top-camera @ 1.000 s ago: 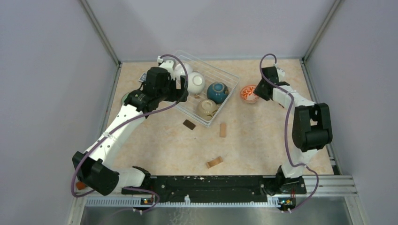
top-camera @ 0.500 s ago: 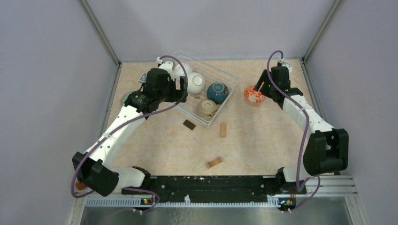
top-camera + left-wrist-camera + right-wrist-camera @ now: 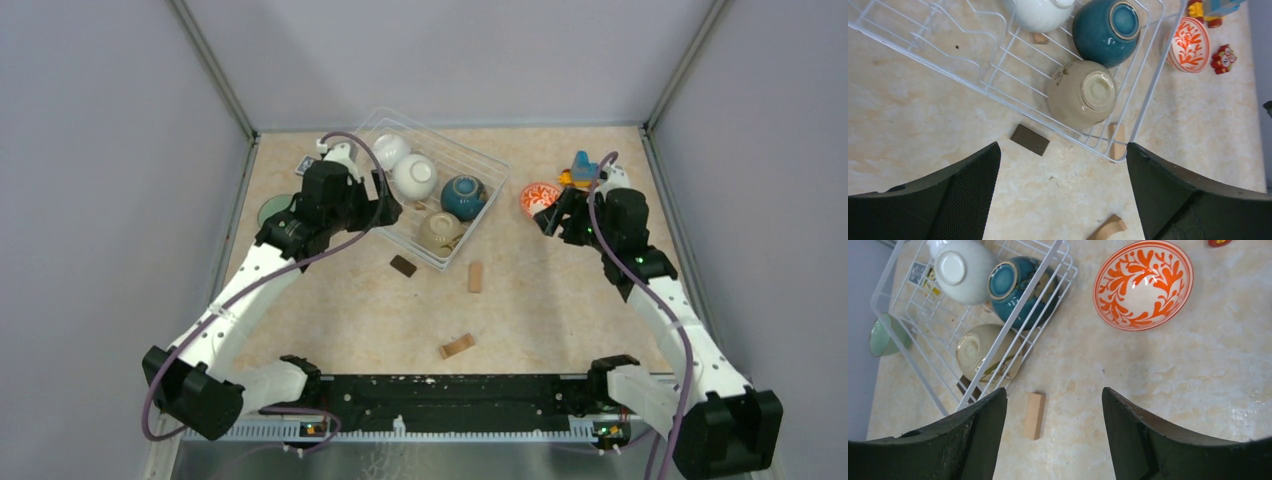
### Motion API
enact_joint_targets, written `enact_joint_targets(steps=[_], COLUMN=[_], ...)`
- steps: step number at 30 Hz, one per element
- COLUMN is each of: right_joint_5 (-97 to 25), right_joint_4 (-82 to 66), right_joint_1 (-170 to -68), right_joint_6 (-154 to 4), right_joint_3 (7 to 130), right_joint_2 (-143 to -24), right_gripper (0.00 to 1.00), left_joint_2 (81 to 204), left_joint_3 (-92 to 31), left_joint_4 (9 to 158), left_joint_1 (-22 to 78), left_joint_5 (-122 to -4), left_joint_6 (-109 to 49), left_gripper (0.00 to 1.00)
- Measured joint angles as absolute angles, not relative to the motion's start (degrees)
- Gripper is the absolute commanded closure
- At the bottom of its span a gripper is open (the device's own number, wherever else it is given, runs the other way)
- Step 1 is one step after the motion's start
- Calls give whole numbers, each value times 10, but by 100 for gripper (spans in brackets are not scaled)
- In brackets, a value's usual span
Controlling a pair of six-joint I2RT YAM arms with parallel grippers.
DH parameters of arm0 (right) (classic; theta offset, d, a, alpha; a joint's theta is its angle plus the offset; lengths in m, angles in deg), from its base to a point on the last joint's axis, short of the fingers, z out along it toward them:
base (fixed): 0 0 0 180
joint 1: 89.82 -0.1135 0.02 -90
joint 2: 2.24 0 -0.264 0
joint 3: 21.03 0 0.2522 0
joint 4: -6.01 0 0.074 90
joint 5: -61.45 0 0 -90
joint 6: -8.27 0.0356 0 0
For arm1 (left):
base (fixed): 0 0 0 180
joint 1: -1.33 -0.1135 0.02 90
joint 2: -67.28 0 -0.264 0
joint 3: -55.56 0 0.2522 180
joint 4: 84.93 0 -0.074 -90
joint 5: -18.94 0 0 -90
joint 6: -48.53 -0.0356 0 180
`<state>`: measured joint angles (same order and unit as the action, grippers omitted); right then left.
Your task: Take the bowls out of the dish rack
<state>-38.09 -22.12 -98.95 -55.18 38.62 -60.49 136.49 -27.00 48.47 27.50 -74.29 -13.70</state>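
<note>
Left gripper: fingers are held spread, empty.
Right gripper: fingers are held spread, empty.
Dish rack: teal bowl and beige bowl are contained.
Orange-patterned bowl: is set upright on the table.

The left tool and right tool both point slantwise, jaws spread wide and empty.
</note>
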Motion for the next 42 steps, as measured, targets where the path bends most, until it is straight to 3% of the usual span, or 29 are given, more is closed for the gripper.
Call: enact_joint_targets(steps=[6,12,15,20,31,42], right_joint_5=[-428,-469,-478,-488,-489,-486], right_joint_4=[-218,-197,-189,-170,-167,-162], right_joint_1=[-990,-990,-990,-990,-990,-990], right_joint_6=[-545,-521,-504,-484,-476,-496], right_joint_3=[324,278,276,276,277,299], right_joint_2=[-494,-439,-440,-440,-440,-450], right_gripper=[17,13,2,1,1,1], left_joint_2=[1306,1256,1240,1243,1416,1648], left_joint_3=[-212,-165,-153,-142,-150,-326], left_joint_4=[503,516,527,570,684,717], left_joint_1=[275,275,275,275,272,217], left_joint_5=[-692,-656,-642,-624,-677,-686], left_joint_6=[-75,-31,-19,-19,-74,-177], left_gripper=[1,1,1,1,1,1])
